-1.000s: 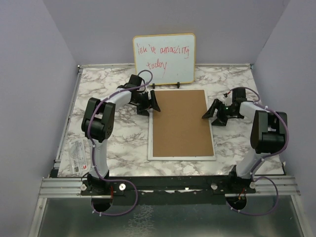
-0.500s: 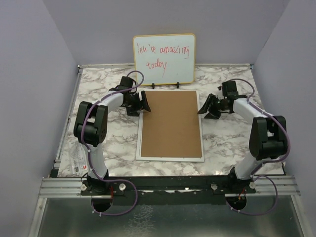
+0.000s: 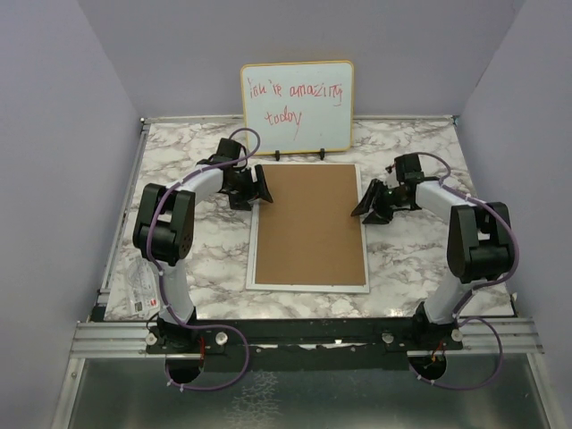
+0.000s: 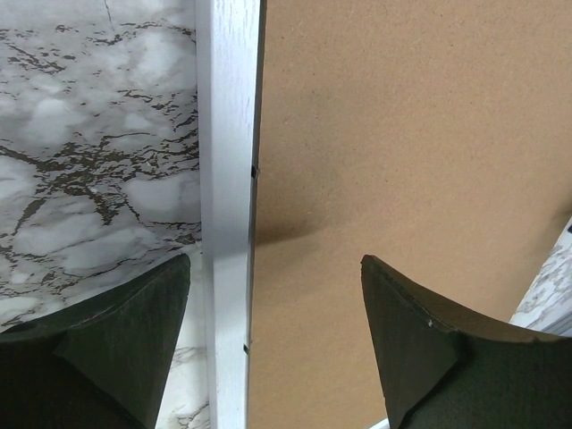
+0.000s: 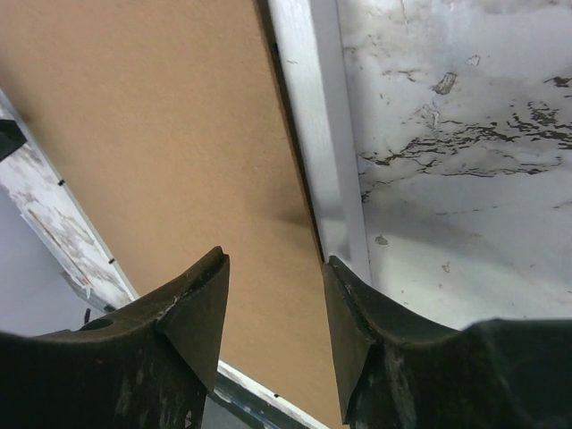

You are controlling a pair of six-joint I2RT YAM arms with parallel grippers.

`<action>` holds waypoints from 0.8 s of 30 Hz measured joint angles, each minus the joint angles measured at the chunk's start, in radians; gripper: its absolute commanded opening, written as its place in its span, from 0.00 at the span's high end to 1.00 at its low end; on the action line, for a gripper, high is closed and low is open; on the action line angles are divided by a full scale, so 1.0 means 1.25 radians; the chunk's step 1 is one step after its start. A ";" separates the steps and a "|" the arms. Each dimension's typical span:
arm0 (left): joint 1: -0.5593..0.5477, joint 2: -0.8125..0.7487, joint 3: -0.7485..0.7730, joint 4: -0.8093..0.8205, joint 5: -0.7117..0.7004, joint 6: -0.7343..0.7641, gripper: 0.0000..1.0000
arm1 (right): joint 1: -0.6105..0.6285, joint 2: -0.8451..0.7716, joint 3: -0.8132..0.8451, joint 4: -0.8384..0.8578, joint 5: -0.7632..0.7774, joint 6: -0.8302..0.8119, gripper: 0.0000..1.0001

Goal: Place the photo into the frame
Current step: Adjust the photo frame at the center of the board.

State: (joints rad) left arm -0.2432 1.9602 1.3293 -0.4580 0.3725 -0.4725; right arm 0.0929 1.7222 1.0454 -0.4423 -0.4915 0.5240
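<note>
The frame (image 3: 308,287) lies face down in the middle of the marble table, its thin white rim around a brown backing board (image 3: 310,223). The photo is hidden. My left gripper (image 3: 259,186) is open at the frame's upper left edge. In the left wrist view one finger is over the marble and the other over the board, straddling the rim (image 4: 228,179), with my left gripper (image 4: 275,261) holding nothing. My right gripper (image 3: 362,204) is open at the upper right edge. In the right wrist view its jaws (image 5: 273,259) stand over the board (image 5: 161,134) beside the rim (image 5: 322,116).
A wood-edged whiteboard (image 3: 297,105) with red handwriting stands on a small stand at the back of the table. A clear plastic packet (image 3: 140,281) lies at the table's left front edge. Grey walls close in both sides.
The frame and both arms have shifted left across the table. My right gripper has narrowed its jaws and come in over the frame's right edge. The left gripper has held still since shifting left.
</note>
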 measured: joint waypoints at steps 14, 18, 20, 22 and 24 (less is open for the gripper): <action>0.008 -0.005 -0.020 0.026 0.030 -0.016 0.20 | 0.008 0.027 -0.033 0.030 -0.089 -0.016 0.46; 0.013 -0.018 -0.045 0.059 0.043 -0.045 0.20 | 0.007 0.016 -0.063 0.033 -0.138 -0.030 0.47; 0.013 -0.025 -0.057 0.074 0.043 -0.056 0.20 | 0.008 0.008 -0.078 0.026 -0.150 -0.035 0.47; 0.013 -0.029 -0.065 0.085 0.043 -0.068 0.21 | 0.009 0.004 -0.087 0.017 -0.161 -0.040 0.47; 0.013 -0.032 -0.071 0.092 0.043 -0.075 0.21 | 0.010 0.002 -0.091 0.009 -0.169 -0.044 0.47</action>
State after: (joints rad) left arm -0.2264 1.9202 1.2404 -0.3428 0.4259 -0.5663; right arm 0.1055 1.7241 0.9314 -0.4305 -0.7029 0.4690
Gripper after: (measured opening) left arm 0.798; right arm 0.532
